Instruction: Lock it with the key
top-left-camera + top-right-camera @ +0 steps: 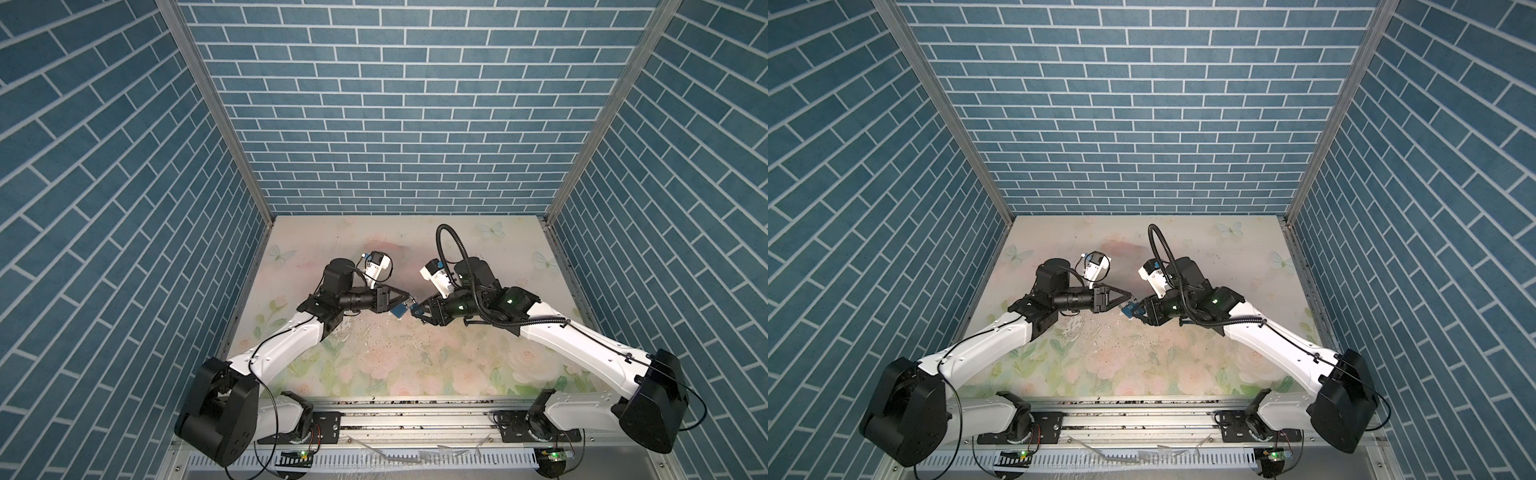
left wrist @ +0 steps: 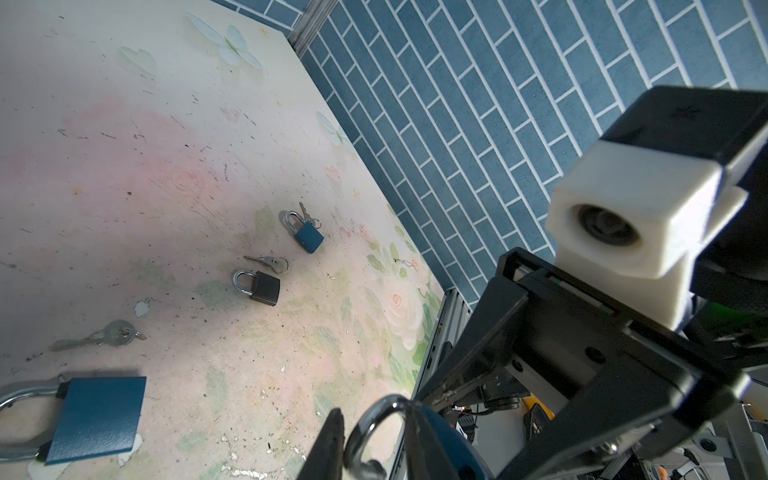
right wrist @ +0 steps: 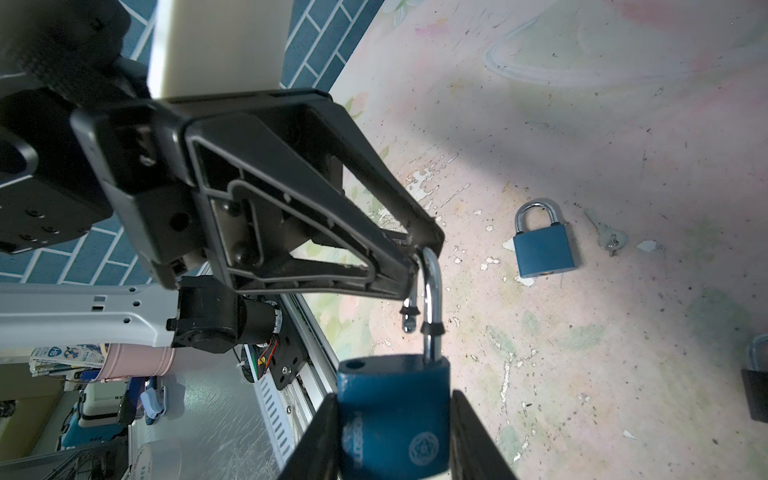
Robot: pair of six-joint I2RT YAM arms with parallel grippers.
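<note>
Two grippers meet at the blue padlock (image 3: 392,432), which hangs above open table (image 1: 374,232). Both side edges of its body are clamped by the right gripper (image 3: 392,399). Around its raised shackle (image 3: 432,286) the left gripper (image 3: 422,251) stands narrow; whether it pinches, I cannot tell. The shackle's free end hangs outside the padlock's hole. Beyond the padlock a key (image 3: 606,239) lies flat.
</note>
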